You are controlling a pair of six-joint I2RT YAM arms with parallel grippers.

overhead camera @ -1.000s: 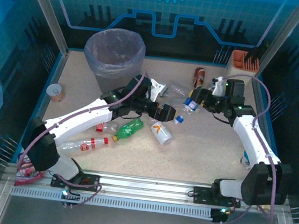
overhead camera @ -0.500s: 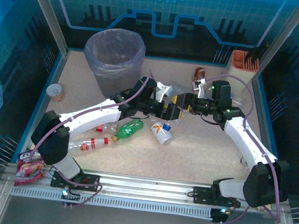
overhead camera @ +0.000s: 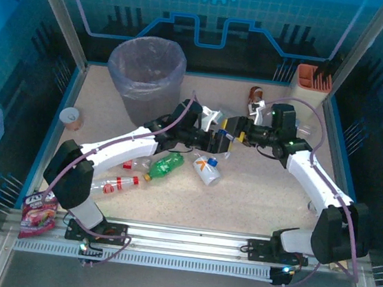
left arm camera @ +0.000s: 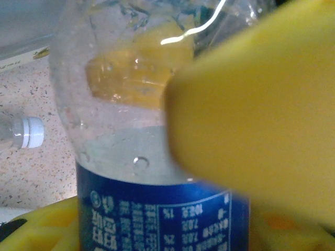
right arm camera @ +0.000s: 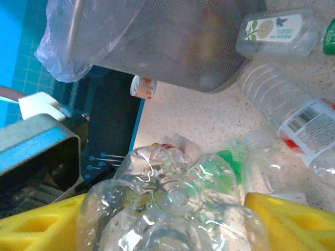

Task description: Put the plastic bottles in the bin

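A clear bottle with a blue label (overhead camera: 228,135) hangs above the table's middle, between both grippers. My right gripper (overhead camera: 240,133) is opening at its base end; the bottle's clear bottom (right arm camera: 172,209) sits between the yellow fingers (right arm camera: 36,225). My left gripper (overhead camera: 217,141) is shut around the labelled body (left arm camera: 152,198). The grey-lavender bin (overhead camera: 146,69) with its bag liner stands at the back left. On the table lie a green bottle (overhead camera: 165,166), a red-labelled one (overhead camera: 110,185), an orange-labelled one (overhead camera: 207,169) and a brown one (overhead camera: 255,95).
A paper cup (overhead camera: 73,117) stands at the left edge and a red snack packet (overhead camera: 37,212) lies at the front left. The cream-and-orange holder (overhead camera: 313,78) stands at the back right. More clear bottles (right arm camera: 293,115) lie near the bin's foot (right arm camera: 172,47).
My right gripper carried the blue-labelled bottle leftward from the right side to the middle. My left gripper moved right to meet it and now grips it.
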